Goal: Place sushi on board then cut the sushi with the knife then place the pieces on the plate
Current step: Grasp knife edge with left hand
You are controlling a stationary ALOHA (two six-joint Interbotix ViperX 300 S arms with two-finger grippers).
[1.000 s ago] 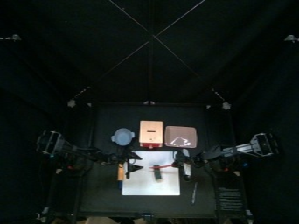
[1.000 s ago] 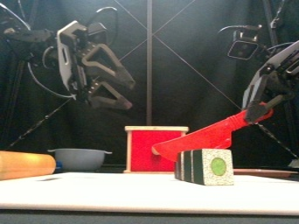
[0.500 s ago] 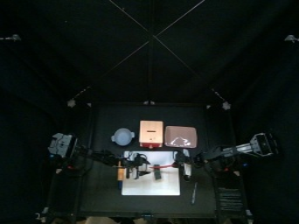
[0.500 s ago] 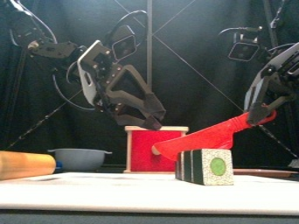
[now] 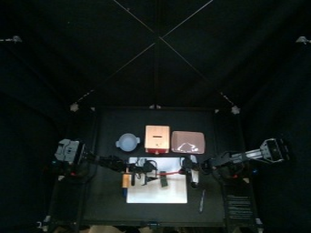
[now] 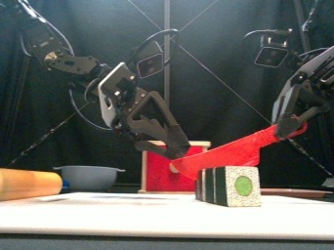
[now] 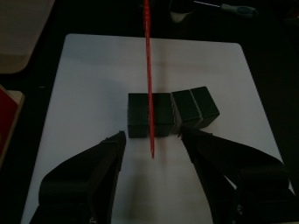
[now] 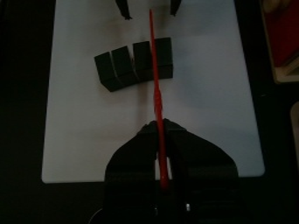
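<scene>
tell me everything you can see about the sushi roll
The sushi roll is a short row of dark green blocks, slightly fanned apart; its end face is pale and speckled with a green round centre. It lies on the white cutting board. The red knife, held in the right gripper, rests edge-down across its top between two blocks. The left gripper hovers beside it, jaws open, seemingly not touching.

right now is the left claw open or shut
Open: the left claw has its black jaws spread wide apart, aimed at the dark green toy sushi roll.
</scene>
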